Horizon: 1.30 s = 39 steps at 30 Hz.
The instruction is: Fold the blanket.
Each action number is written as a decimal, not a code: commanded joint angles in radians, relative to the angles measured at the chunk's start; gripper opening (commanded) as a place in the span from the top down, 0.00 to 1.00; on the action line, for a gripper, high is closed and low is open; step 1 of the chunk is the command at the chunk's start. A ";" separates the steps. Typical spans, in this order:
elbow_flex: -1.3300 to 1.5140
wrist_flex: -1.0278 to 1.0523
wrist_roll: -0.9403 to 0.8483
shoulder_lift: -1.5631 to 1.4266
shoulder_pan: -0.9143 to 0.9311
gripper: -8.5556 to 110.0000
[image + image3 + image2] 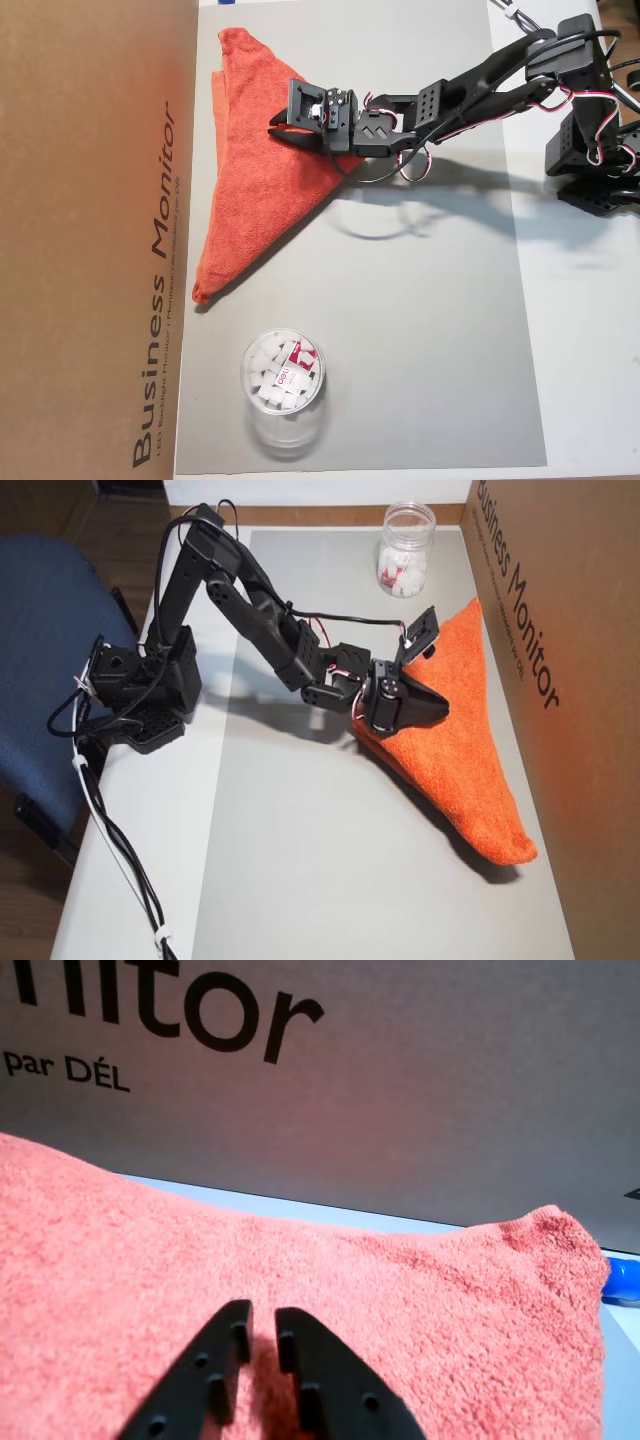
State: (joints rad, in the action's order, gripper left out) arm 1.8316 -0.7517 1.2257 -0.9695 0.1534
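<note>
Even indoor light, soft wrist-view focus.

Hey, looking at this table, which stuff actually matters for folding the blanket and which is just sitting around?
Part of the job:
- the orange-red blanket, folded into a triangle on the grey mat
- the gripper, jaws nearly closed over the blanket

Just lying about:
- the clear jar of white pieces
- the cardboard monitor box
- the blue chair

Box lettering [150,1005] cut off
</note>
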 commanded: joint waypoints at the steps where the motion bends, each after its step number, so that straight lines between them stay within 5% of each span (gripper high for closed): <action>1: 0.008 -0.031 -0.002 -0.015 0.000 0.92; 16: -0.048 0.032 0.000 -0.161 0.000 0.92; 39: -0.060 0.770 -0.002 -0.678 0.041 0.92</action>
State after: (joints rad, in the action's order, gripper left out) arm 1.8208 -0.0430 1.2195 -1.5601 0.1979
